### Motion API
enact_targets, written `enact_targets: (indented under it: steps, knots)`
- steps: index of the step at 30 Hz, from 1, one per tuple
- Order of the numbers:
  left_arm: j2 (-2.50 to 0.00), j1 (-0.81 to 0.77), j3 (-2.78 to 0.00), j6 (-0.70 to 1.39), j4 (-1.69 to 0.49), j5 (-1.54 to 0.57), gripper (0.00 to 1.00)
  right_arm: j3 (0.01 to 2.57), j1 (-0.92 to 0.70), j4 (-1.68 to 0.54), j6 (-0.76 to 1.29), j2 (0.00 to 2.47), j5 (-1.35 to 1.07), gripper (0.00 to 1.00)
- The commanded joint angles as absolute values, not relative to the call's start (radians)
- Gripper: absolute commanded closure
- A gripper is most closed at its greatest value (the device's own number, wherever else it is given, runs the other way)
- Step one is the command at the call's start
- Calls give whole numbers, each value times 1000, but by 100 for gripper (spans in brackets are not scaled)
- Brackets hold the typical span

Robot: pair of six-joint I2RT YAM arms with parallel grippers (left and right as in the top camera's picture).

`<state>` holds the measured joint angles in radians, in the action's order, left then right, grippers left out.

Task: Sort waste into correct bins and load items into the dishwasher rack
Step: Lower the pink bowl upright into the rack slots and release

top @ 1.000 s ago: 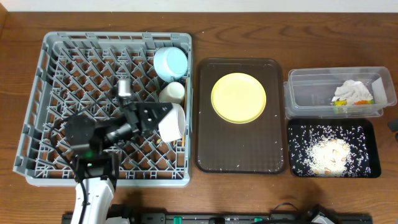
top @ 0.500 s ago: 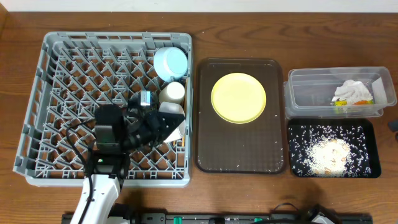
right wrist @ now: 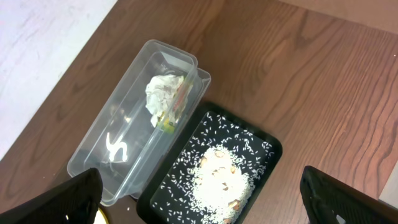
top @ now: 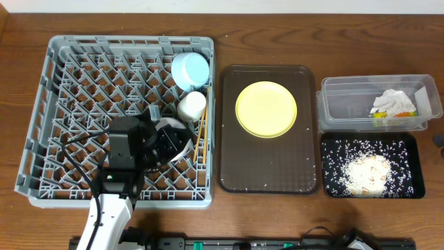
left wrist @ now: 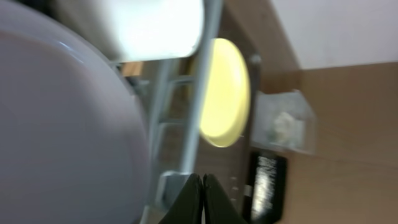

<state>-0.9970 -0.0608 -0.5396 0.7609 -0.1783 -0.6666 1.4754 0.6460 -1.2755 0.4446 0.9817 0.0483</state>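
Overhead, Q: where's your white bowl (left wrist: 62, 124)?
A: In the dishwasher rack (top: 83, 62), beside the white cup (top: 192, 105) (left gripper (left wrist: 200, 194) over it, fingers pressed together). Your right gripper's (right wrist: 199, 186) 2 fingers stand spread.

Dark wooden table (top: 277, 42) beneath a pale wall (top: 277, 4).

The table (top: 28, 21) is showing grained brown wood with a soft sheen. The rack (top: 41, 104) is looking like matt grey plastic. The brown tray (top: 305, 125) is looking smooth and dull, the plate (top: 266, 109) smooth and faintly glossy. The tub (top: 340, 104) is gleaming as clear plastic; the tissue (top: 392, 101) is looking like crumpled paper. The black tray (top: 406, 142) is looking matt, the rice (top: 368, 172) grainy. The cup (top: 192, 105), dish (top: 191, 69) and bowl (left wrist: 62, 124) are shining smooth; the chopsticks (top: 202, 132) are looking wooden.
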Motion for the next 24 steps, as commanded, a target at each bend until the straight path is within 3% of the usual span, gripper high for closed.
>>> enact_targets:
  steps: [1, 8, 13, 18, 24]
  knots:
    - [-997, -58, -619, 665, -256, -531, 91, 1475, 659, -1277, 456, 980, 49, 1]
    - [-989, -58, -730, 575, -437, -422, 86, 1475, 659, -1277, 456, 980, 49, 1]
    - [-965, -59, -849, 549, -625, -212, 85, 1475, 659, -1277, 456, 980, 49, 1]
    - [-966, -59, -875, 539, -729, -77, 94, 1475, 659, -1277, 456, 980, 49, 1]
    - [-1052, -59, -875, 505, -788, -78, 94, 1475, 659, -1277, 456, 980, 49, 1]
